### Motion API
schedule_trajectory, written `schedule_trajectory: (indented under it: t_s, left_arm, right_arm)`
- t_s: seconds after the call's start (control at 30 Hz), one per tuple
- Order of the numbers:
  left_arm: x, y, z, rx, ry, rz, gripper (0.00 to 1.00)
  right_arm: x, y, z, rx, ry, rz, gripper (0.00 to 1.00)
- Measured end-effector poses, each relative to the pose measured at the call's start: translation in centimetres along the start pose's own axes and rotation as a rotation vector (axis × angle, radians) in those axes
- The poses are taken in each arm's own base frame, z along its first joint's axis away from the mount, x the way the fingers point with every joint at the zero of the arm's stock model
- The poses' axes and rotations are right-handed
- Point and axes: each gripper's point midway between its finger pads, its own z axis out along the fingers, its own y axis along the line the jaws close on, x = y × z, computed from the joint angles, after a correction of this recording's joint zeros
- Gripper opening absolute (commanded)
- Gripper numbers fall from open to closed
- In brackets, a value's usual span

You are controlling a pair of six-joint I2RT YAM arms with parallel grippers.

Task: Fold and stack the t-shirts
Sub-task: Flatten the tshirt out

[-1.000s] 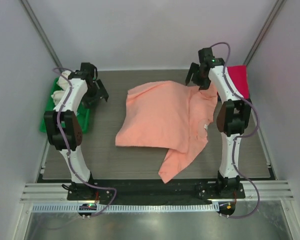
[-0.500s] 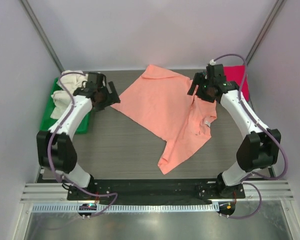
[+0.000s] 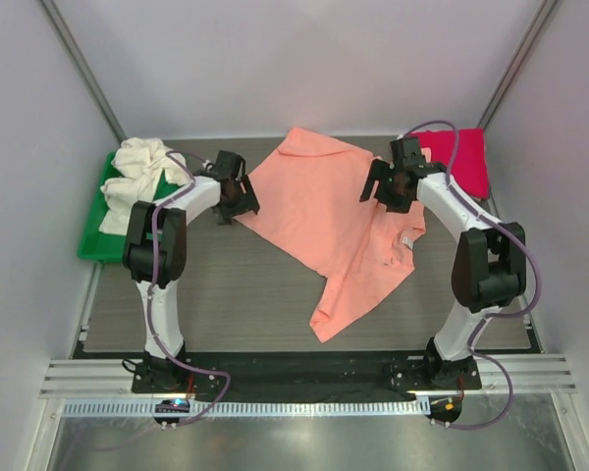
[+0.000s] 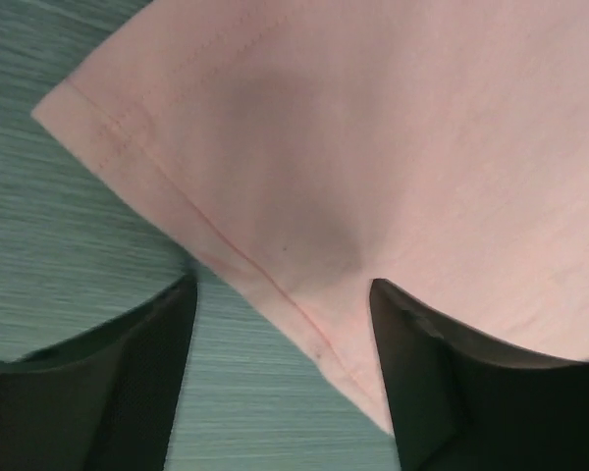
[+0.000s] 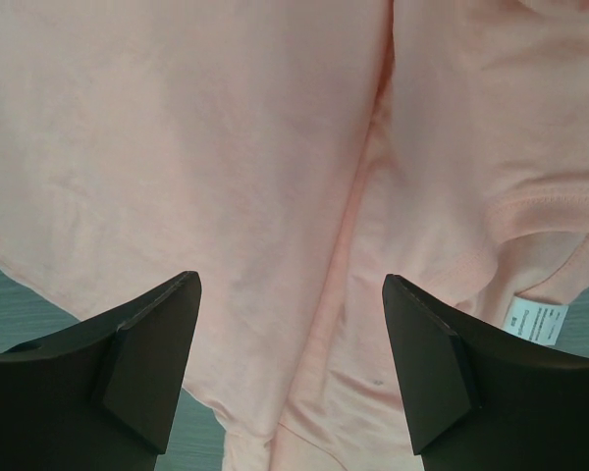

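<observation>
A salmon-pink t-shirt (image 3: 324, 216) lies spread slantwise across the middle of the table, one sleeve pointing at the near edge. My left gripper (image 3: 238, 201) is open at its left corner. In the left wrist view the hemmed corner (image 4: 275, 285) lies flat between the two dark fingers (image 4: 147, 373), ungripped. My right gripper (image 3: 385, 189) hovers open over the shirt's right side. The right wrist view shows a long crease (image 5: 358, 196) and the white neck label (image 5: 535, 319) below its spread fingers (image 5: 147, 363). A cream-white t-shirt (image 3: 137, 169) and a magenta-red t-shirt (image 3: 466, 157) lie aside.
The cream-white shirt is bunched on a green tray (image 3: 90, 245) at the far left. The magenta-red one lies flat at the back right corner. White walls close in the table on three sides, and the arm bases stand at the near edge.
The pink shirt has gone from a folded-over heap to lying spread toward the back. My left gripper has swung right to the shirt's corner; my right one has come down over the shirt.
</observation>
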Motion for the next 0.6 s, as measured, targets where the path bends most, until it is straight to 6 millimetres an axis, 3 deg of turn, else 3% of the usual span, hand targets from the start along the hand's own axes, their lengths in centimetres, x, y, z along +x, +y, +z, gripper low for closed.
schedule_trajectory:
  t_s: [0.07, 0.1, 0.27, 0.37, 0.53, 0.6]
  left_arm:
    - [-0.5, -0.2, 0.4, -0.002, -0.018, -0.019, 0.34]
    - [-0.6, -0.2, 0.7, -0.001, -0.026, -0.024, 0.04]
    - [-1.5, 0.6, 1.4, -0.046, -0.065, -0.060, 0.00]
    - [-0.5, 2.5, 0.5, -0.090, -0.079, -0.097, 0.00]
    - [5.4, 10.7, -4.8, -0.197, -0.047, -0.214, 0.00]
    - [7.2, 12.8, -7.3, -0.219, -0.054, -0.257, 0.00]
  right_arm:
    - [-0.4, 0.2, 0.5, -0.002, -0.004, -0.001, 0.81]
    - [-0.5, 0.2, 0.9, -0.001, -0.001, 0.000, 0.81]
    - [-1.2, 0.5, 4.2, 0.013, 0.032, 0.003, 0.81]
    - [-1.9, 1.0, 6.6, 0.011, 0.052, 0.006, 0.81]
    - [-2.4, 1.7, 9.5, 0.006, 0.076, 0.004, 0.81]
    - [-1.9, 1.8, 10.1, 0.008, 0.095, 0.000, 0.81]
